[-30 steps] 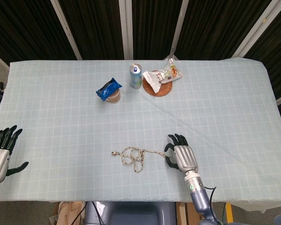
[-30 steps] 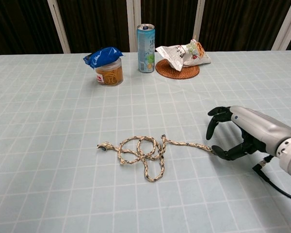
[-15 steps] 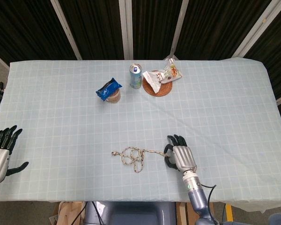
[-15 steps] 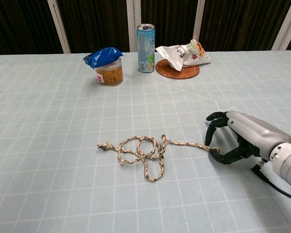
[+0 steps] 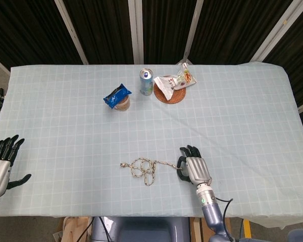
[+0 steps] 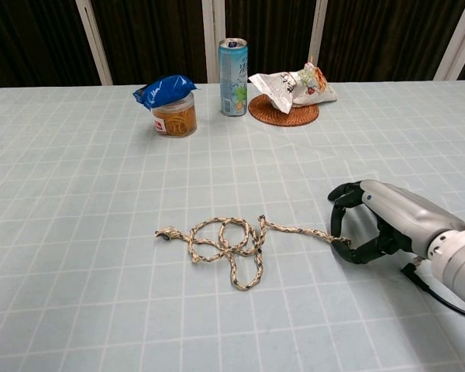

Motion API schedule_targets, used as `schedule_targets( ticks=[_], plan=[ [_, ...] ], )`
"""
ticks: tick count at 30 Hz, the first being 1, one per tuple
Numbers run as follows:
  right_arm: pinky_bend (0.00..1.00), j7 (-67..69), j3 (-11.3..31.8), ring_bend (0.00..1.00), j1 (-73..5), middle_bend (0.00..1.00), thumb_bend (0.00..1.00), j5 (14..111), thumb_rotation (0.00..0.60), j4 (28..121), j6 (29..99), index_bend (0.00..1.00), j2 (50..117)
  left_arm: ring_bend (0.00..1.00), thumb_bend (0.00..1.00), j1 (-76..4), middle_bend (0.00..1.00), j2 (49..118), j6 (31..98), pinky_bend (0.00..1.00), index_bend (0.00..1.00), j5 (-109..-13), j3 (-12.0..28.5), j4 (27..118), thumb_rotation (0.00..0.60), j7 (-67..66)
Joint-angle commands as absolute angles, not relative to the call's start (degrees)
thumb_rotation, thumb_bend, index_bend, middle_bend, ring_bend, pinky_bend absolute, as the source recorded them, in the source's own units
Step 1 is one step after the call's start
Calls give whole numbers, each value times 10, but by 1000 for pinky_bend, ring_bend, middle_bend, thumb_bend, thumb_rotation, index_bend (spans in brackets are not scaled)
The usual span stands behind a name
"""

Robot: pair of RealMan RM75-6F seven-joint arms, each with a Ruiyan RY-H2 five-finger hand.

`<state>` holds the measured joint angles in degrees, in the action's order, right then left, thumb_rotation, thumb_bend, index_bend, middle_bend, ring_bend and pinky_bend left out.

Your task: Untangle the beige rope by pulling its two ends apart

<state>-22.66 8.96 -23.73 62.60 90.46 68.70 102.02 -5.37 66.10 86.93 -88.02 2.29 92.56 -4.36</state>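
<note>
The beige rope [image 5: 144, 170] lies in a loose tangle of loops near the table's front middle [image 6: 225, 240]. Its left end points left. Its right end runs out to my right hand [image 5: 194, 169]. That hand [image 6: 387, 221] arches over the rope's right end, with the fingers [image 6: 341, 203] on its far side and the thumb on its near side. A fingertip and the thumb now meet around it, and the rope lies slack on the cloth. My left hand [image 5: 0, 169] hovers off the front left corner with its fingers spread, holding nothing. The chest view does not show it.
At the back middle stand a drink can [image 5: 146, 81], a jar with a blue packet on it [image 5: 117, 97] and a snack bag [image 5: 174, 83] on a woven coaster. The table's front edge [image 5: 141, 214] runs close in front of the rope.
My right hand has come down a little at the rope's right end and its fingers have curled lower around it. The rope and the left hand have not moved.
</note>
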Motion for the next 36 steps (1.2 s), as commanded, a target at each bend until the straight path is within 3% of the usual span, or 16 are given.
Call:
schedule_targets(
  ticks=[1,17,24,29,36],
  plan=[
    [0,-227,89,0,-237,199,428,625,600,905,687,637,1020,0,67,-54,0,661,869,0,0,-879,23,926,600,-43],
    [0,-217,92,0,-232,221,477,634,600,950,692,668,975,0,88,-69,0,648,839,0,9,-881,19,971,600,-63],
    [0,-217,86,0,-232,221,477,637,600,969,690,668,962,0,173,-108,1,637,784,0,160,-874,29,1042,600,-128],
    [0,-220,83,0,-230,221,477,630,600,977,690,668,961,0,228,-163,61,645,705,0,286,-819,54,1107,600,-200],
    [0,-224,86,0,-232,221,477,626,600,984,693,668,956,0,302,-234,109,711,648,0,368,-735,92,1124,600,-304]
  ],
)
